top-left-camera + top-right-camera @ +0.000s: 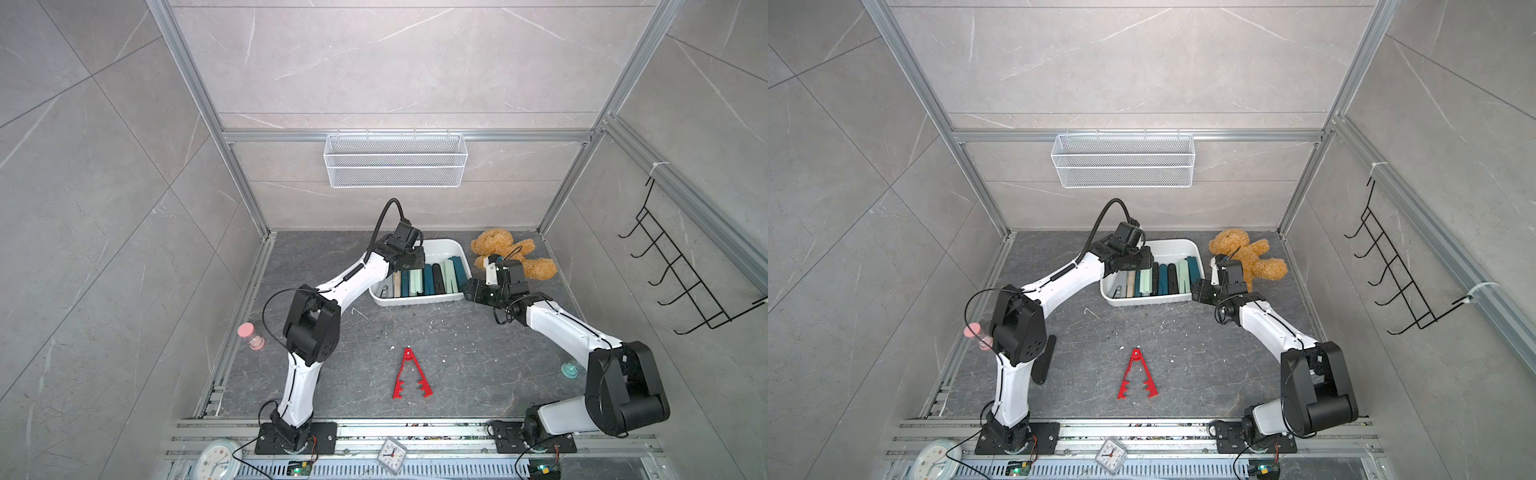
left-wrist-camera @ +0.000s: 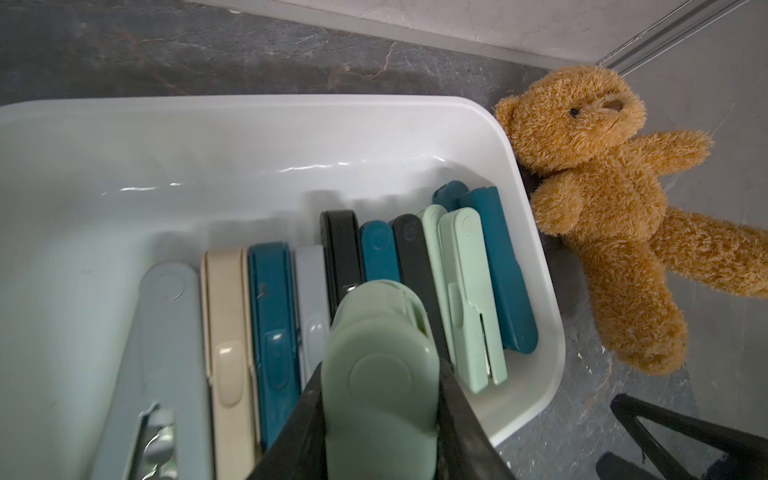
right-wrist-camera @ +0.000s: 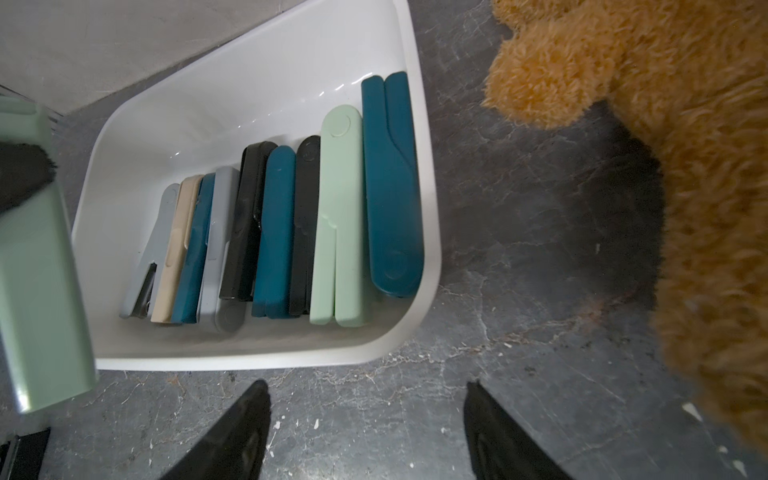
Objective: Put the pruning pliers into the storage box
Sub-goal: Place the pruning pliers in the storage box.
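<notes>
Left wrist view: mint green pliers (image 2: 380,345) gripped over the storage box (image 2: 257,124)

The mint green pliers are clamped at their rounded end between the two black fingers of the left gripper (image 2: 380,386), which is closed on them. They are held above the storage box, over the middle of a row of pliers (image 2: 270,316) laid side by side on the box bottom in grey, beige, teal, black and mint green. Whether the held pair touches the row cannot be told. In both top views the left gripper is seen over the box's left part. In the right wrist view the right gripper (image 3: 365,415) is seen with its fingers spread wide and nothing between them. It is above the dark stone floor (image 3: 519,291), just beside the box's near wall. A pair of red toothed pliers (image 1: 409,376) is spread in a V on the floor, well apart from the box, between the two arms. A brown teddy bear (image 2: 602,187) is lying just beside the box's right end.
</notes>
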Robot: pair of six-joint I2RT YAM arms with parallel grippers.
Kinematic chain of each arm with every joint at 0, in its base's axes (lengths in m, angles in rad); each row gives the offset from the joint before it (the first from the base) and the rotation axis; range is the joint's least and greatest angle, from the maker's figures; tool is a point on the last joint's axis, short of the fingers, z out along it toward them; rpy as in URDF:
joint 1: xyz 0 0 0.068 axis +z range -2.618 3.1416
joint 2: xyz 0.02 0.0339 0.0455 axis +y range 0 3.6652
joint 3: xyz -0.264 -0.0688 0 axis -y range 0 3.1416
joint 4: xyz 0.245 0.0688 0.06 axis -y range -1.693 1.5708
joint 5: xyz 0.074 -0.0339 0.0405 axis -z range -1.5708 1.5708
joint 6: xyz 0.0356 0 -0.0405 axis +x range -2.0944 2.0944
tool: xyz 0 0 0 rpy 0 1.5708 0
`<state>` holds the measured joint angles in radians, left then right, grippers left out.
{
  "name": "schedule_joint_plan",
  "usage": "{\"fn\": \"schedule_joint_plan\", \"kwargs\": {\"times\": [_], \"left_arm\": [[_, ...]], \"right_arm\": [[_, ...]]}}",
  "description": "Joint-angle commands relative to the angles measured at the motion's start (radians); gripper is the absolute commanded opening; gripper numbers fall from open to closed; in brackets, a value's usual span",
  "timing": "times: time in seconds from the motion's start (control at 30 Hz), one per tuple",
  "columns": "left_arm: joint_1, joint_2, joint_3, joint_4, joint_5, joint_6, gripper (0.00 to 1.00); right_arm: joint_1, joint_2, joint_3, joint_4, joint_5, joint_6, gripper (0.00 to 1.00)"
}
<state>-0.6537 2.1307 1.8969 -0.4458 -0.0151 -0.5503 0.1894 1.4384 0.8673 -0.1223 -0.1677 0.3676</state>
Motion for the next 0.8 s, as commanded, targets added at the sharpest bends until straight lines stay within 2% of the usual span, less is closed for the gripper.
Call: {"fn": "schedule_joint_plan", "kwargs": {"times": [0.0, 0.23, 0.47, 0.77], "left_arm": [[0.005, 0.066, 0.127, -0.019, 0.035, 0.014, 0.00], [0.006, 0.191, 0.276, -0.083, 0.043, 0.020, 0.00], [0.011, 0.293, 0.357, -0.136, 0.053, 0.013, 0.00], [0.010, 0.356, 0.404, -0.149, 0.109, -0.016, 0.01]], "right_arm": [[-0.019, -0.044, -0.032, -0.012, -0.026, 0.012, 0.74], [-0.064, -0.065, -0.036, -0.042, -0.055, -0.003, 0.74], [-0.080, -0.067, -0.046, -0.030, -0.076, 0.007, 0.74], [-0.085, -0.049, -0.045, -0.020, -0.101, 0.024, 0.74]]}}
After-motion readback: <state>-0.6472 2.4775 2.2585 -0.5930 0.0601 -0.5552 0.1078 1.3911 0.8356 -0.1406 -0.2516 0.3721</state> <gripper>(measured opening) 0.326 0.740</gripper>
